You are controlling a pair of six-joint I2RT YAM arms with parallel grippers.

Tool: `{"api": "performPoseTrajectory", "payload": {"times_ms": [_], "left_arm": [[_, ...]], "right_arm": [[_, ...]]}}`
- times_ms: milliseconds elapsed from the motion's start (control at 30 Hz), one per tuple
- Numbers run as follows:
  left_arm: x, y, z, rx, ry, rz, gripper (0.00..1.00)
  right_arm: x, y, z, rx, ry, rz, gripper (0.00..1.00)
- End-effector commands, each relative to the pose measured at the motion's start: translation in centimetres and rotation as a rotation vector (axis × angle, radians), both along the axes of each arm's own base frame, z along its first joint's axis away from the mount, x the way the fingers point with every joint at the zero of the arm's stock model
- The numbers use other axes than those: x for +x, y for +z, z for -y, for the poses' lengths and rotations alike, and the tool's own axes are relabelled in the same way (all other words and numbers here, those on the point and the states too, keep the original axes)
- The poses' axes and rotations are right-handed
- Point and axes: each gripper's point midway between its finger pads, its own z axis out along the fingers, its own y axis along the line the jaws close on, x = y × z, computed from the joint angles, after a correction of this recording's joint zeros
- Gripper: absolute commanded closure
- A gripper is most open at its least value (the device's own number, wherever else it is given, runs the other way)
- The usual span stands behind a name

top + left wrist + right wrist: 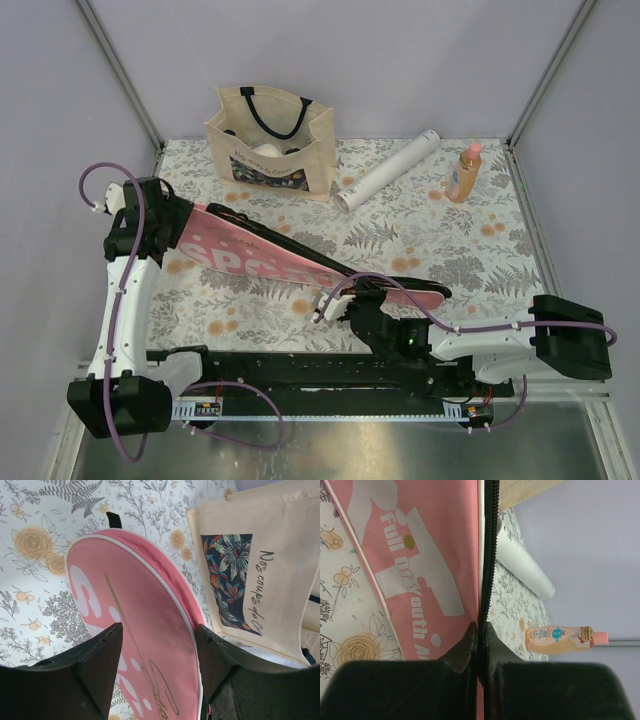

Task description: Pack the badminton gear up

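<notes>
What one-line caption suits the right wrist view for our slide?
Right gripper shut on the black zipper edge of the pink racket case; white tube and orange bottle beyond.

The case (300, 262) lies slantwise before the tote (270, 150), with tube (390, 170) and bottle (465, 172) to its right.

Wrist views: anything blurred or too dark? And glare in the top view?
Left wrist: fingers dark, little detail; pink case and tote print crisp. Right wrist: near fingers soft and black; case lettering and orange bottle readable. Top external: even light, no hard shadows, mild sheen on the metal strip.
</notes>
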Motion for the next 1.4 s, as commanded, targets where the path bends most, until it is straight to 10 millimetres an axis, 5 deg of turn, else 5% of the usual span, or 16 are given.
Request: {"api": "performPoseTrajectory", "payload": {"times_ms": [0,333,533,700,800,933,1200,1367], "left_arm": [[-0.4,0.3,-1.1,0.054,0.01,0.031,0.41],[-0.4,-1.2,-1.4,0.072,-0.02,0.022,0.59],[0.0,-0.7,-0.7,0.058,-0.064,0.078,1.0],[0.5,-0.6,0.1,0.053,-0.119,0.105,1.0],[0.4,-0.7,-0.1,0.061,-0.115,0.102,1.0],[0.3,-0.7,0.0,0.057,-0.113,0.101,1.0],[0.0,-0.2,0.0,0.04,-0.094,0.123,1.0],[-0.2,-1.2,-0.3,0.042,-0.078,0.086,1.0]], "right_arm": [[0.0,2.4,-0.2,0.185,-0.037,0.02,1.0],[-0.4,1.8,-0.4,0.194,0.001,-0.011,1.0],[-1.3,1.3,-2.0,0.242,0.052,-0.119,0.96],[-2.7,2.3,-3.9,0.332,0.124,-0.23,0.84],[-2.8,2.6,-4.4,0.346,0.153,-0.243,0.99],[-3.4,1.9,-5.1,0.331,0.195,-0.277,0.98],[-4.4,5.3,-8.2,0.495,0.274,-0.451,0.54],[-2.8,9.6,-11.7,0.673,0.357,-0.569,0.45]]}}
